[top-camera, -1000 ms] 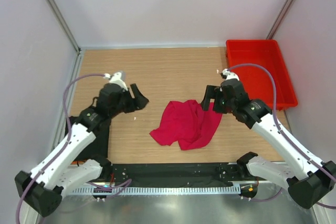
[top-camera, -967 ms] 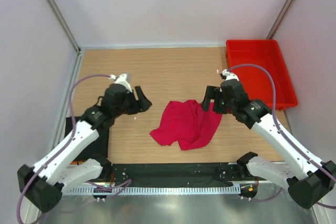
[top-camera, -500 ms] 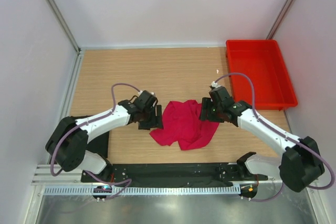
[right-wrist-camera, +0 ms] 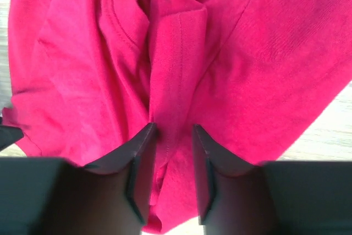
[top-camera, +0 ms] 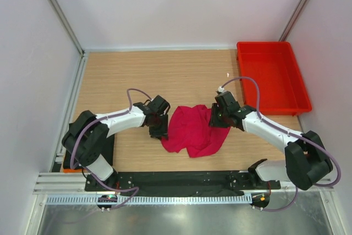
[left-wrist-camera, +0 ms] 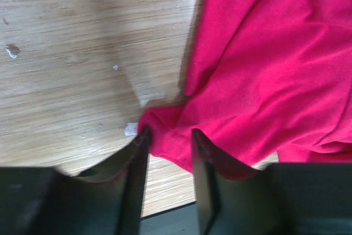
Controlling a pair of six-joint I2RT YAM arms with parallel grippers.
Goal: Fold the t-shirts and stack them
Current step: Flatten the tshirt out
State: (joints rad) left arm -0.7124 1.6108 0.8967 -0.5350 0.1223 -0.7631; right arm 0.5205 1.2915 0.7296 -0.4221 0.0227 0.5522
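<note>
One crimson-pink t-shirt (top-camera: 192,130) lies crumpled in the middle of the wooden table. My left gripper (top-camera: 160,130) is low at the shirt's left edge. In the left wrist view its fingers (left-wrist-camera: 169,131) stand apart astride a corner of the cloth (left-wrist-camera: 264,70), with bare wood visible between them. My right gripper (top-camera: 216,118) is down on the shirt's upper right edge. Seen from the right wrist, its fingers (right-wrist-camera: 171,127) straddle a raised, hemmed fold of the shirt (right-wrist-camera: 247,70), still apart.
A red plastic tray (top-camera: 264,44) stands at the back right. A flat black patch (top-camera: 110,147) lies at the left near edge under the left arm; I cannot tell what it is. A small white scrap (left-wrist-camera: 131,129) lies by the left finger.
Both arms have dropped and reached inward to the shirt's two sides. Both pairs of jaws have narrowed around the cloth. The shirt has hardly shifted.
</note>
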